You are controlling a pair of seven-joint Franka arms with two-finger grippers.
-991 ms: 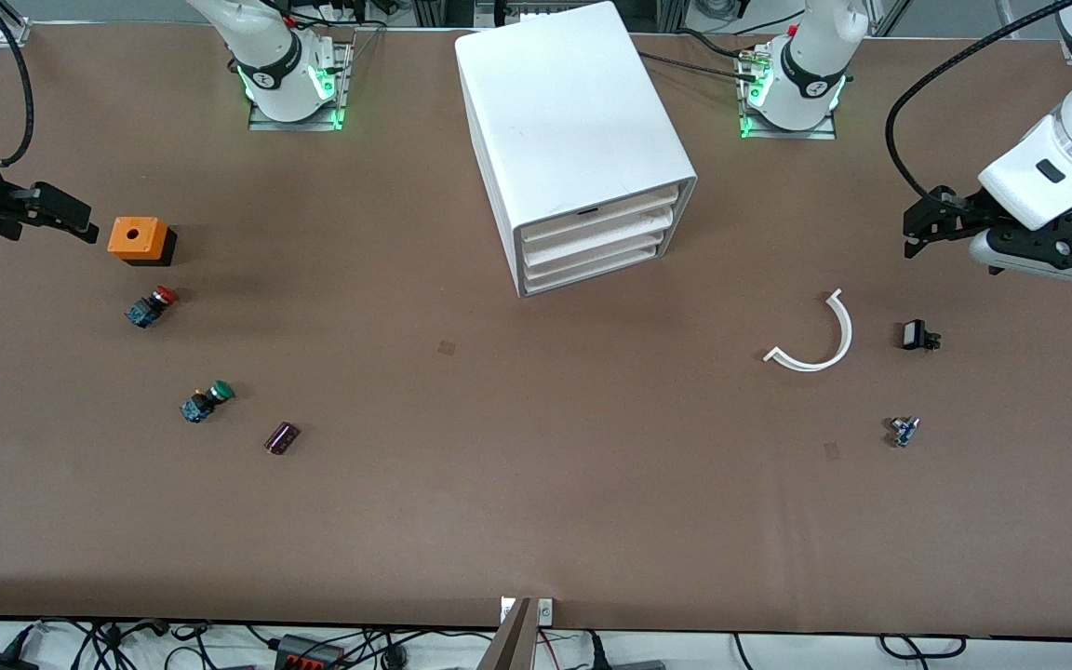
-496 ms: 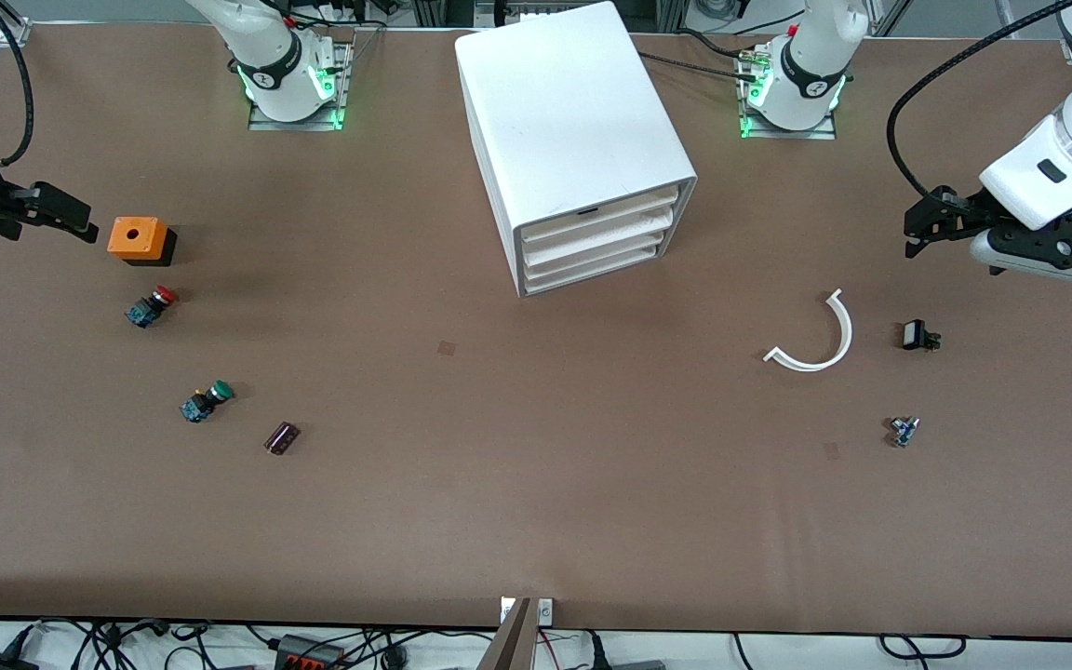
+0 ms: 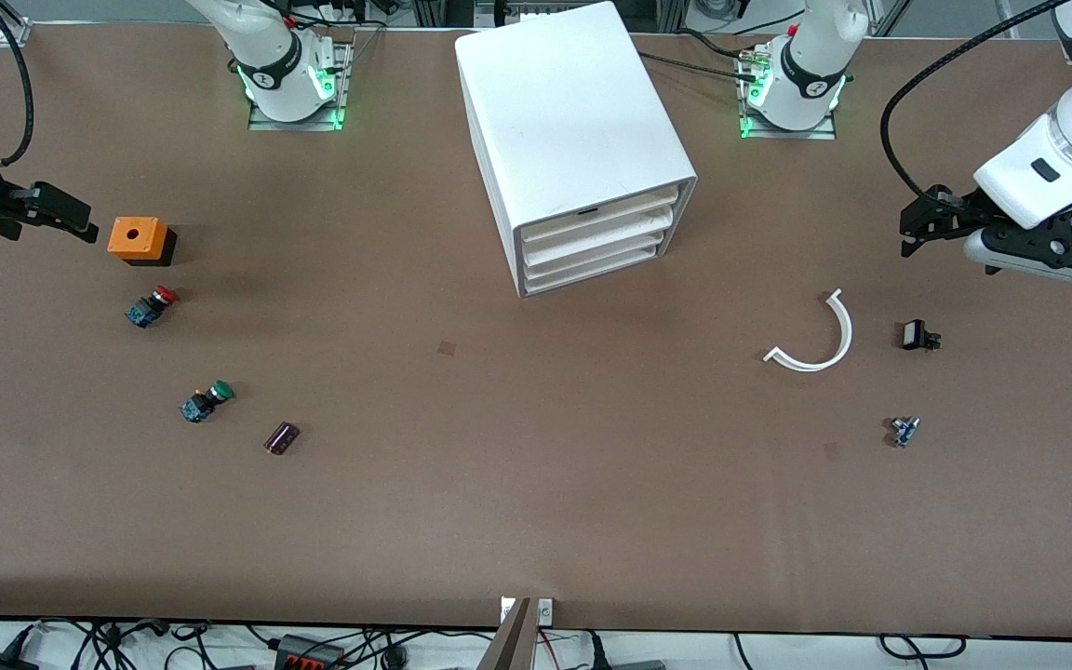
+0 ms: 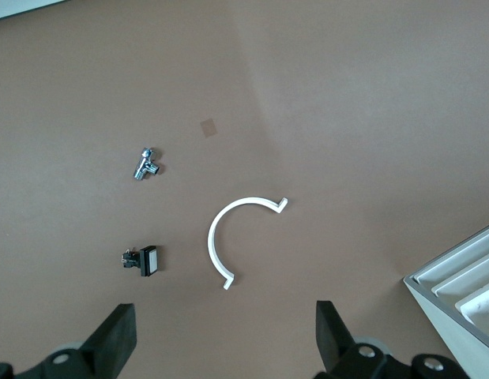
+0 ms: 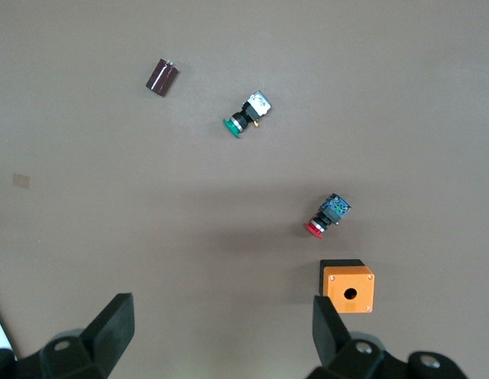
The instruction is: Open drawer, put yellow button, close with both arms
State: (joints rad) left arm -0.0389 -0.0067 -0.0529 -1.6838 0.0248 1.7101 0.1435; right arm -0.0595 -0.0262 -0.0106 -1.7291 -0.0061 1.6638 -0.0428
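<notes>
both pincers, left (image 3: pixel 913 233) and right (image 3: pixel 80 223), hover agape; drawer (image 3: pixel 601 212) shut.

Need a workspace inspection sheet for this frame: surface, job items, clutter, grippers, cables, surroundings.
Surface: brown table, flat.
Job's things: white cabinet; top drawer shut; yellow button: on table near right gripper.
Clutter: red-capped switch, green-capped switch, dark cylinder at right arm's end; white curved strip, small black part, small metal part at left arm's end.
Grippers: left gripper open over bare table near small black part; right gripper open beside yellow button.
Cables: black cable on left arm.
Surroundings: wires under table edge.
</notes>
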